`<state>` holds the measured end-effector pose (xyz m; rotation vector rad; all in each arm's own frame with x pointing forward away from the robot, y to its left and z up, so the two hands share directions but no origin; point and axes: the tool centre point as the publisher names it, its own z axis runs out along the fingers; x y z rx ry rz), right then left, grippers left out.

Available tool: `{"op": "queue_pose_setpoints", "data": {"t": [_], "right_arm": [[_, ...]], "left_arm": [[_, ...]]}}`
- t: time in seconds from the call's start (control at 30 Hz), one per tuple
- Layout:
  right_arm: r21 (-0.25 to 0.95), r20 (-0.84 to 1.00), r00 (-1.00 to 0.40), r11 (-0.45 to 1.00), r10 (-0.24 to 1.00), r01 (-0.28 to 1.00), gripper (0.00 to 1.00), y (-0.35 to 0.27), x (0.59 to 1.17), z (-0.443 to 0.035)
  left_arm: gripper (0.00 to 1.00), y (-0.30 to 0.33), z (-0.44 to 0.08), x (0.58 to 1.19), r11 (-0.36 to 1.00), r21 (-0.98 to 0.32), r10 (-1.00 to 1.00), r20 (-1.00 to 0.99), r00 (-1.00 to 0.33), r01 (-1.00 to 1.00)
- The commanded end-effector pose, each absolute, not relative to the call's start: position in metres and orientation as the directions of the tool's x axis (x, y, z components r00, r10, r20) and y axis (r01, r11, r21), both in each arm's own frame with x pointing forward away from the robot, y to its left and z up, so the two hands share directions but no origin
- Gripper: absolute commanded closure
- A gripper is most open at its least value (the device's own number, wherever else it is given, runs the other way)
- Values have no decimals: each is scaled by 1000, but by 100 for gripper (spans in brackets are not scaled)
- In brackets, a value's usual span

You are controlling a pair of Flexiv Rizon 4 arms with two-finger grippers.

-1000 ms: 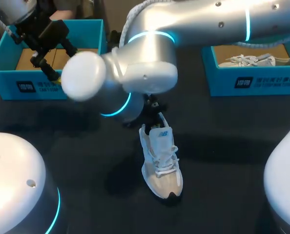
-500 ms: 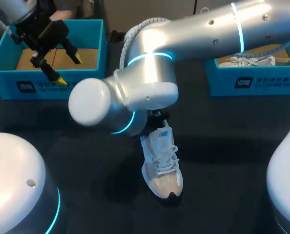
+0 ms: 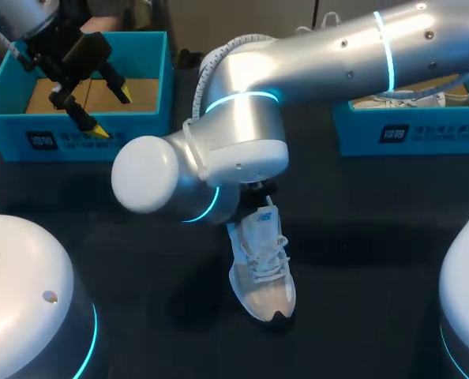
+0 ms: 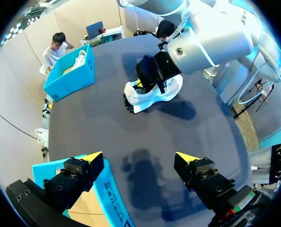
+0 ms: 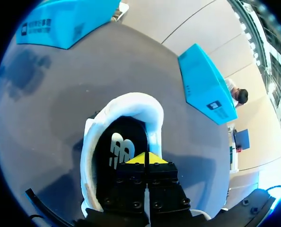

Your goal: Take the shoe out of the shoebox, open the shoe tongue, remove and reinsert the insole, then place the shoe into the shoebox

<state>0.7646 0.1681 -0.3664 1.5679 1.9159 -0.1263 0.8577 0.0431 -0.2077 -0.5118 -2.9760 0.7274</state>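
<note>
While the shoe [image 3: 260, 264] stands on its sole on the dark surface [image 3: 361, 237], out of both boxes, my right arm lies across its heel end and hides my right end effector from the head view. In the right wrist view that end effector [image 5: 145, 159] sits inside the shoe's opening, ringed by the white padded collar. Its two yellow tips are pressed together with no gap, and I see nothing caught between them. Just ahead of the tips lies the black insole [image 5: 118, 152] with its white logo, on the floor of the shoe. I cannot tell whether the tips touch it.

My left end effector [image 3: 112, 112] is well apart from the shoe, off past its heel and to the left, hanging over the front wall of a blue shoebox [image 3: 69, 146]. Its fingers are spread wide and hold nothing. In the left wrist view the shoe lies well ahead of the spread fingers, across bare surface, with my right arm's black end piece planted in its opening. A second blue shoebox [image 3: 408, 134] stands off to the right of the shoe's heel, with another pale shoe [image 3: 432, 99] inside it.
</note>
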Motion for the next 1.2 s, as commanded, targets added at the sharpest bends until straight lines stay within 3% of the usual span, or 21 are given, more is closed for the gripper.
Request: {"op": "queue_pose_setpoints", "data": {"t": [0.03, 0.33, 0.67, 1.2], "right_arm": [[461, -413, 208, 6, 887, 888, 100, 168, 764, -383], [409, -363, 180, -17, 914, 912, 100, 169, 768, -412], [457, -373, 188, 4, 909, 889, 100, 181, 767, -366], [265, -171, 162, -113, 972, 957, 100, 182, 788, -415]], "left_arm": [[0, 44, -207, 857, 837, -452, 324, -43, -945, 308], [0, 44, -207, 857, 837, -452, 324, -43, -945, 308], [0, 44, -207, 857, 837, -452, 324, -43, -945, 308], [0, 44, -207, 857, 837, -452, 324, -43, -945, 308]]}}
